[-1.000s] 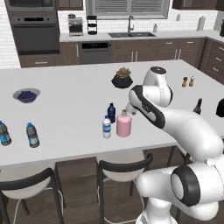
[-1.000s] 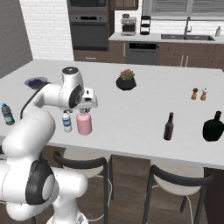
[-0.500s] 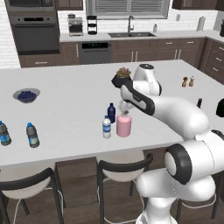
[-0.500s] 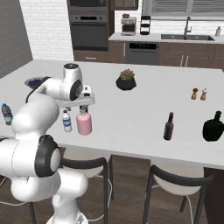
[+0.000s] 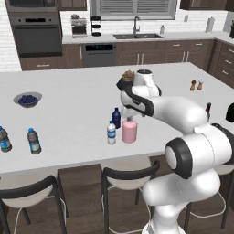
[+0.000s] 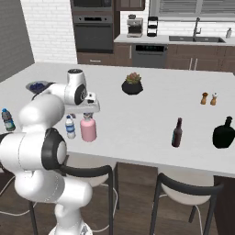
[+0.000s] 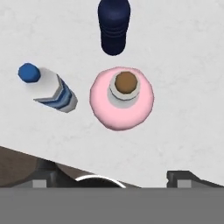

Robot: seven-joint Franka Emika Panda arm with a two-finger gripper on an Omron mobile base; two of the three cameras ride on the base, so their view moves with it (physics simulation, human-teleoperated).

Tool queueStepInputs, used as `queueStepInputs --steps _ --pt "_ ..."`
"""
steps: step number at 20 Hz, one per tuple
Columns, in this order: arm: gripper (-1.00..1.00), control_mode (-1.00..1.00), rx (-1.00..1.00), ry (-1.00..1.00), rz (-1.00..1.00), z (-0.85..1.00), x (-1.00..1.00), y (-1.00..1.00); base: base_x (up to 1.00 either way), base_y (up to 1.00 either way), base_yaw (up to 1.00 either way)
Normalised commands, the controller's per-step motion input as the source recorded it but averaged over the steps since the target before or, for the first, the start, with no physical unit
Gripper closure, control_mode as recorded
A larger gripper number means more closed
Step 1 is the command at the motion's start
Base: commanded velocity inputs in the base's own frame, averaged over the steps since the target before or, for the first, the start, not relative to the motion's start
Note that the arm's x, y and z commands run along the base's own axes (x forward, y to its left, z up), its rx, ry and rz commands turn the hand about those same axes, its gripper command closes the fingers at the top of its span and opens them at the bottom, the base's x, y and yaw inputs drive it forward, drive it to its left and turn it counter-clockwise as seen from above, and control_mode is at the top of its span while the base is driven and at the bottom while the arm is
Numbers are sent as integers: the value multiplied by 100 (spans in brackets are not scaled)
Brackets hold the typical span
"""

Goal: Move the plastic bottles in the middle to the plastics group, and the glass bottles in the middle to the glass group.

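Observation:
The squat pink glass bottle [image 5: 129, 132] [image 6: 88, 130] [image 7: 122, 99] stands near the counter's front edge, brown stopper up. Close beside it are the clear plastic bottle [image 5: 111, 133] [image 6: 69, 127] [image 7: 49, 89] and the dark navy bottle [image 5: 116, 118] [image 7: 113, 26]. My gripper [image 5: 131, 114] [image 6: 90, 109] [image 7: 116, 177] hovers open just above the pink bottle, pointing down, holding nothing. Two blue-capped plastic bottles [image 5: 33, 141] [image 5: 4, 139] stand far left. The slim dark glass bottle [image 6: 177, 133] stands to the right.
A black jug [image 6: 224, 133] sits past the dark bottle. Salt and pepper shakers [image 6: 209, 98], a potted plant [image 6: 132, 84] and a bowl of blueberries [image 5: 28, 99] stand further back. Stools [image 5: 125, 176] line the counter's front edge.
The arm has shifted slightly and the hand has stayed close above the pink bottle. The jaws have stayed open and the bottles have not moved.

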Motion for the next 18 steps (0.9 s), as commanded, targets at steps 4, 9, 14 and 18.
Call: queueStepInputs --steps 4,9,14,18 --pt "-100 -100 0 0 -9 -26 28 0 0 0 0" --pt "-100 -100 0 0 -3 -12 18 1 0 0 0" --pt "-100 -100 0 0 0 -7 23 3 0 0 0" --pt "-100 -100 0 0 0 0 37 9 0 0 0"
